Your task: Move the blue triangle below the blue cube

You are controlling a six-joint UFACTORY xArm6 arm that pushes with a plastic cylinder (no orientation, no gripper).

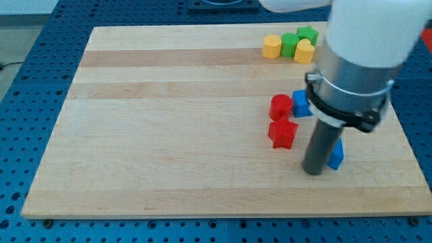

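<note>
Just left of the blue triangle (pixel 336 155) rests my tip (pixel 313 171).

A pale wooden desk (pixel 169 128) filled most of the view. Around the desk on every side lay a blue perforated surface (pixel 27 81), evenly lit.

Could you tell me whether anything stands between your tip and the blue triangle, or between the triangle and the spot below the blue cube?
Nothing visible does. My tip sits right against the view's left side of the blue triangle. The blue cube lies toward the view's top left of it; the red blocks stand further to the view's left, beside the path.
</note>
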